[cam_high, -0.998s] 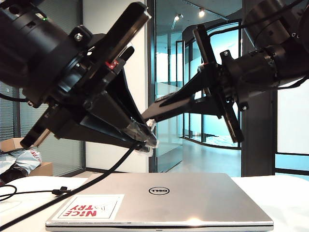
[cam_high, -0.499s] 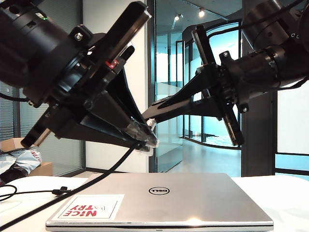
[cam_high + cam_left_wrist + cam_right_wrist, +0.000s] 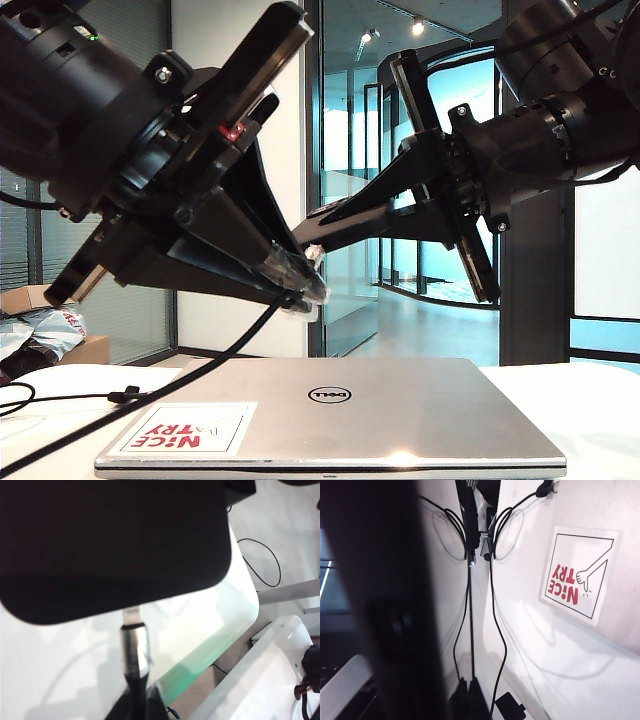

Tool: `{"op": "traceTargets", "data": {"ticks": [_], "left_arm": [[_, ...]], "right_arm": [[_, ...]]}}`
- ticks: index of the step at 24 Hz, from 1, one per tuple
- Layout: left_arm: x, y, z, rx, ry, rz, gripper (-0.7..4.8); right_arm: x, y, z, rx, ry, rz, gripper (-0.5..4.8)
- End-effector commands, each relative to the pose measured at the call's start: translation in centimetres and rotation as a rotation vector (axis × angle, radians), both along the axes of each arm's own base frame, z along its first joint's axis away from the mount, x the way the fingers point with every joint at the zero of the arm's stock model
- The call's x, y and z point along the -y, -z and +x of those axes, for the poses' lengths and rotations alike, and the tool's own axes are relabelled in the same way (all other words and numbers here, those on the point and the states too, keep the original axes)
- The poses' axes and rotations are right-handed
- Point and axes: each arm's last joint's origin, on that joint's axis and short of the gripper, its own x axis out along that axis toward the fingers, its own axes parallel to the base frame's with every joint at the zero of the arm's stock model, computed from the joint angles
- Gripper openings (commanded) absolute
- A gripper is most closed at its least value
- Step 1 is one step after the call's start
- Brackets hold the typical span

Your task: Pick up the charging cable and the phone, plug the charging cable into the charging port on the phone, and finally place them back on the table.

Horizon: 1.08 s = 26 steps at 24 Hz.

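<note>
So both arms are up in the air over the closed silver laptop (image 3: 335,415) on the white tabletop (image 3: 600,405). The left gripper (image 3: 300,285) is clamped on the charging cable (image 3: 134,647) right behind its silver plug, and the tip sits at the edge of the phone (image 3: 110,545). The right gripper (image 3: 312,232) is clenched on that phone edge-on. The cord droops down to the tabletop on the left.

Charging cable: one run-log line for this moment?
left gripper: shut on charging cable | right gripper: shut on phone | plug at port, above laptop
</note>
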Motion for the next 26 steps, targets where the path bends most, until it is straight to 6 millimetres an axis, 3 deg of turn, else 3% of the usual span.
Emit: {"op": "traceTargets", "data": {"ticks": [1, 26], "left_arm": [[0.04, -0.18, 0.05, 0.012, 0.003, -0.012, -0.06], [0.18, -0.43, 0.17, 0.031, 0.002, -0.039, -0.06]], "right_arm": [[-0.17, -0.65, 0.12, 0.04, -0.014, 0.025, -0.06], [-0.18, -0.66, 0.11, 0.044, -0.019, 0.027, -0.06]]}}
